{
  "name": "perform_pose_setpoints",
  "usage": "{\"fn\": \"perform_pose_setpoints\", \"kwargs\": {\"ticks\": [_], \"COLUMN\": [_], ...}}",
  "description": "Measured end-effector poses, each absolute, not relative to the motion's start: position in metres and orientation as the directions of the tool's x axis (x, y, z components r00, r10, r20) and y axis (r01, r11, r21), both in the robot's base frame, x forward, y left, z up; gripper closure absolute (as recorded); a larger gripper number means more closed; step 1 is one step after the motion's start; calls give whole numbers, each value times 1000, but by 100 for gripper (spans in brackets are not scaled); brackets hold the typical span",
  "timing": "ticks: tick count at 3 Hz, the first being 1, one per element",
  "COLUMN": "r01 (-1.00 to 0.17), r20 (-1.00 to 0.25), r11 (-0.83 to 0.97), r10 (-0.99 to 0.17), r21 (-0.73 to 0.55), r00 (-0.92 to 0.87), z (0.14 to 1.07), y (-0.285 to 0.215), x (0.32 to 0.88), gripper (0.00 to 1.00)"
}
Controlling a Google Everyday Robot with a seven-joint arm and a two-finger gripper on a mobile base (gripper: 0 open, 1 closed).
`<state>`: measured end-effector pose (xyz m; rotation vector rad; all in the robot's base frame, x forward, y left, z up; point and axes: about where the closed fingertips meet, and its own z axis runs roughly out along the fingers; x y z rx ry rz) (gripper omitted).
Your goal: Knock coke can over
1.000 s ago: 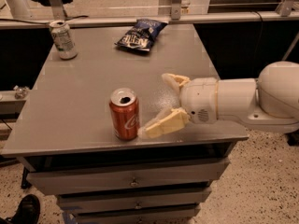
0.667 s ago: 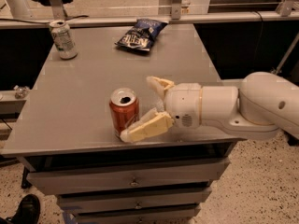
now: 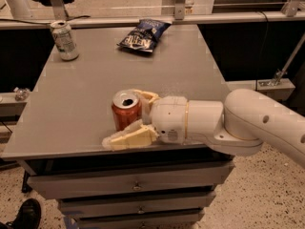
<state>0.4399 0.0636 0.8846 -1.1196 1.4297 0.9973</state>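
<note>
Gripper point(image 3: 125, 123) is held spread around the upright coke can point(image 3: 126, 109) on the table point(image 3: 95, 80); grasping step is judged in hand, a closing of the jaws being needed next.

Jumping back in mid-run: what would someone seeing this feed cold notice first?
The big white arm coming in from the picture's right, its hand open and straddling the upright coke can near the front edge of the table. After that, the silver-white can at the back left corner and the dark chip bag at the back middle.
</note>
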Motion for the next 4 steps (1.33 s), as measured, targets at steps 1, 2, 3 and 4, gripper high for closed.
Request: {"fn": "perform_pose_setpoints", "kwargs": {"ticks": [1,2,3,4], "r01": [-972,-968,-963,-960], "r20": [-991,-988,-977,-948], "r11": [235,249,255,235], "r10": [-129,-153,-211,-310], "r21": [0,-26,-82,-153], "r00": [-32,-12,27,75], "z": [880,879,889,908], "y": [60,48,26,-3], "x": [441,449,469,501], "gripper": [41,64,87,100]}}
